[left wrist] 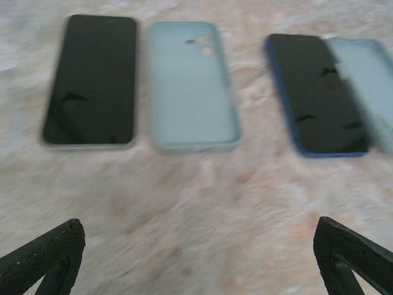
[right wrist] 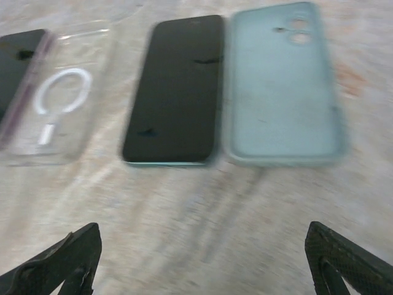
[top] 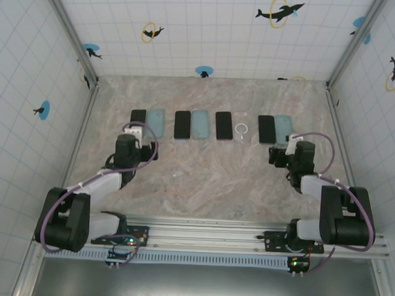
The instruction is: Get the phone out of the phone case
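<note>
Four dark phones lie face up in a row across the table, each with a case at its right. In the left wrist view a black phone [left wrist: 92, 80] lies beside an empty pale blue case [left wrist: 191, 86], apart from it. Further right are a blue-rimmed phone [left wrist: 316, 95] and another pale case [left wrist: 368, 86]. The right wrist view has a phone [right wrist: 178, 89] beside an empty pale blue case [right wrist: 282, 86], and a clear case [right wrist: 58, 110] with a white ring. My left gripper [left wrist: 199, 264] [top: 134, 132] and right gripper [right wrist: 202, 264] [top: 284, 150] are open over bare table, short of the row.
The marbled table [top: 202, 181] stretches between both arms and the row. Tiled walls enclose it on the left, far and right sides. A metal rail [top: 207, 230] with the arm bases runs along the near edge.
</note>
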You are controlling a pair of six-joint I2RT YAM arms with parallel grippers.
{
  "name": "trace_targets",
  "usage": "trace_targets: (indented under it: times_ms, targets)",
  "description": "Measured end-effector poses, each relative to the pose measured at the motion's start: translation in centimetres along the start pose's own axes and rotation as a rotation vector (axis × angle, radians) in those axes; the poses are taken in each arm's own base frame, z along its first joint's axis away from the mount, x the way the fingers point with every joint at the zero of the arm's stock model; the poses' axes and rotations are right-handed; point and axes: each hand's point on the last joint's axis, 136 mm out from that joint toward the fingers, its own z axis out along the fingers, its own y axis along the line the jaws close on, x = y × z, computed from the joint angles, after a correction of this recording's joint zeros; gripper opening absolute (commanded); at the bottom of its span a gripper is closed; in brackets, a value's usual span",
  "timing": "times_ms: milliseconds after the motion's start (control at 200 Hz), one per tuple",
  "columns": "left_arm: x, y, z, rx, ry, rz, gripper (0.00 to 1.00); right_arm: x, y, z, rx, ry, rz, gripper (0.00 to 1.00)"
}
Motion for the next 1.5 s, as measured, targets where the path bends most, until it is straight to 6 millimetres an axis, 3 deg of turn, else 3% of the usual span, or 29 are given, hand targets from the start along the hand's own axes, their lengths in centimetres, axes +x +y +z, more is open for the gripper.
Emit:
trace_targets:
  times_ms: [90,190,285,380,475,596,756,906,1096,1286,1501]
  targets:
    - [2.3,2.1,-0.4,-0.060,-0.007,-0.011,0.98,1.2,-2.0,-0.6,0.087,-0.029,0.009,0.90]
    - [3.9,3.8,-0.7,-0.104,-0.007,-0.030,0.98,1.7,-2.9,-1.2,0.128,-0.080,0.003,0.91]
    - [3.3,4.7,-0.6,-0.118,-0.049,-0.025,0.98,1.0,-3.0,-1.5,0.136,-0.126,-0.014,1.00]
    - [2.7,5.2,-0.1,-0.116,-0.082,-0.018,0.97,-0.2,-3.0,-1.5,0.139,-0.162,-0.025,1.00]
    - [3.4,5.3,0.5,-0.106,-0.078,-0.012,0.97,-0.7,-3.0,-1.5,0.143,-0.179,-0.034,1.00]
    - [4.2,5.0,1.1,-0.077,-0.053,0.013,0.98,-0.9,-3.3,-2.0,0.160,-0.194,-0.045,0.99]
    - [3.2,5.0,0.8,-0.071,-0.107,0.048,0.98,-0.2,-3.6,-3.0,0.176,-0.212,-0.044,0.99]
    - [2.2,5.2,0.6,-0.072,-0.159,0.067,0.98,0.3,-2.9,-3.4,0.144,-0.221,-0.066,0.99]
    - [2.5,5.9,0.4,-0.073,-0.170,0.055,0.98,1.3,-2.2,-3.8,0.110,-0.226,-0.085,0.99]
    - [2.0,5.9,0.2,-0.059,-0.202,0.055,0.98,3.2,-1.2,-2.8,0.052,-0.157,-0.093,0.99]
    - [2.8,5.8,-0.7,-0.055,-0.219,0.055,0.98,2.3,0.4,-2.4,-0.014,-0.215,-0.097,0.99]
